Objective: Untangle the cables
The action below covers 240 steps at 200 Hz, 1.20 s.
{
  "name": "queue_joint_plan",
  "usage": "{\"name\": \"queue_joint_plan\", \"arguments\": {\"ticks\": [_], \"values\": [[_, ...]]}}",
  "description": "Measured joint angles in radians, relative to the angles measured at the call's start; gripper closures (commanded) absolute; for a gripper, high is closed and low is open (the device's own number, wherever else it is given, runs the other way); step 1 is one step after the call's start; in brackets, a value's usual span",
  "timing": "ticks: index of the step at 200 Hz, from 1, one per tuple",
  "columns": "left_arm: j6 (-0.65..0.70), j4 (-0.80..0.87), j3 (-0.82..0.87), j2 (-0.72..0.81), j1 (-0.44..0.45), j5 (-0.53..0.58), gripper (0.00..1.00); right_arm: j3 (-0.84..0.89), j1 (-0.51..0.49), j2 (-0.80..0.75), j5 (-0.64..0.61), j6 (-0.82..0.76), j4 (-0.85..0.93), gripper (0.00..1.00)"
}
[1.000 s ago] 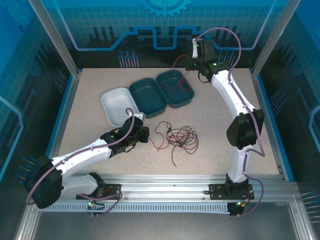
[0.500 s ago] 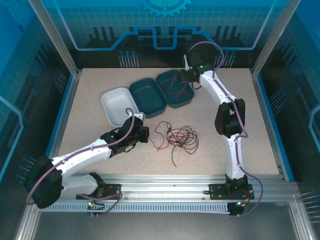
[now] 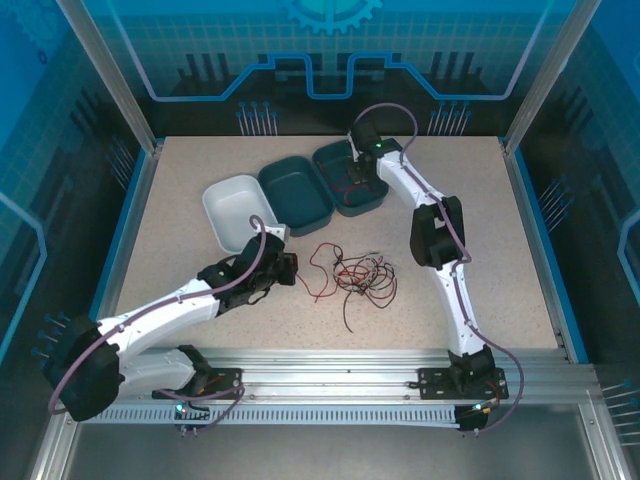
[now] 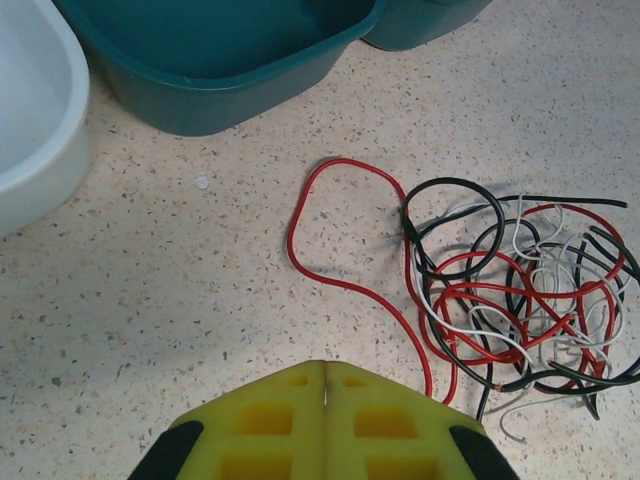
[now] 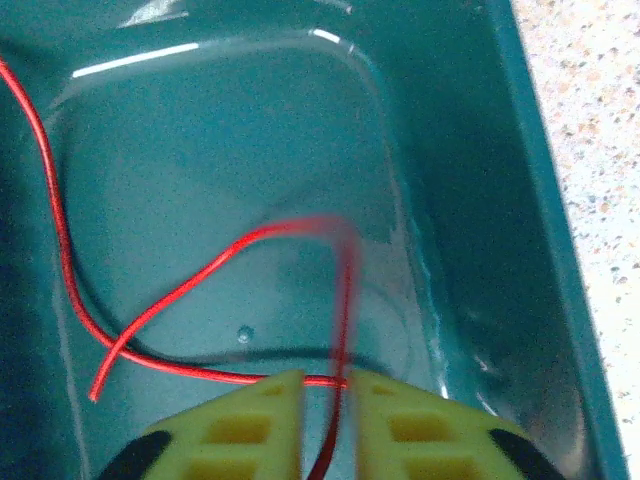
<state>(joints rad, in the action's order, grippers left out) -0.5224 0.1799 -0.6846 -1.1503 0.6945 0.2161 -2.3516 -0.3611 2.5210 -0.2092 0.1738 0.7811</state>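
Bright, even overhead light falls on the desk (image 3: 520, 250), leaving only soft, faint shadows, while the surrounding walls stay dim and blue. The left wrist view is sharp, and the cables (image 4: 520, 300) throw thin, pale shadows beside themselves. In the right wrist view, white glare streaks cross the far wall of the teal tub (image 5: 470, 250), and the red cable (image 5: 235, 243) smears with motion blur towards the near middle.

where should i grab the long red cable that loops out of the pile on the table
Grip the red cable on its open loop, lying alone on bare table left of the tangle in the left wrist view. Come straight down from above, jaws across the strand: it lies flat, so a sideways approach would likely slide over it. The left gripper is shut and must open first.
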Motion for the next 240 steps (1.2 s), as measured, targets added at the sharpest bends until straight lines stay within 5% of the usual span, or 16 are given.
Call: {"name": "queue_joint_plan", "arguments": {"ticks": [42,74,115,166,205,240], "values": [[0.008,0.026,-0.059,0.052,0.0,-0.018,1.0,0.046,0.0,-0.053,0.0,-0.023,0.006,0.54],[0.026,0.04,-0.119,0.071,0.0,-0.039,1.0,0.189,0.0,-0.23,0.0,-0.019,-0.007,0.51],[0.051,0.053,-0.196,0.077,0.0,-0.085,1.0,0.585,0.0,-0.643,0.047,0.003,-0.157,0.49],[0.098,0.054,-0.355,0.049,0.0,-0.129,1.0,1.192,-0.027,-1.131,0.246,0.055,-0.463,0.44],[0.145,0.051,-0.479,-0.011,0.0,-0.166,1.0,1.495,-0.142,-1.324,0.311,0.06,-0.637,0.44],[0.192,0.052,-0.573,-0.046,0.0,-0.185,1.0,1.582,-0.188,-1.39,0.327,0.061,-0.705,0.45]]}}
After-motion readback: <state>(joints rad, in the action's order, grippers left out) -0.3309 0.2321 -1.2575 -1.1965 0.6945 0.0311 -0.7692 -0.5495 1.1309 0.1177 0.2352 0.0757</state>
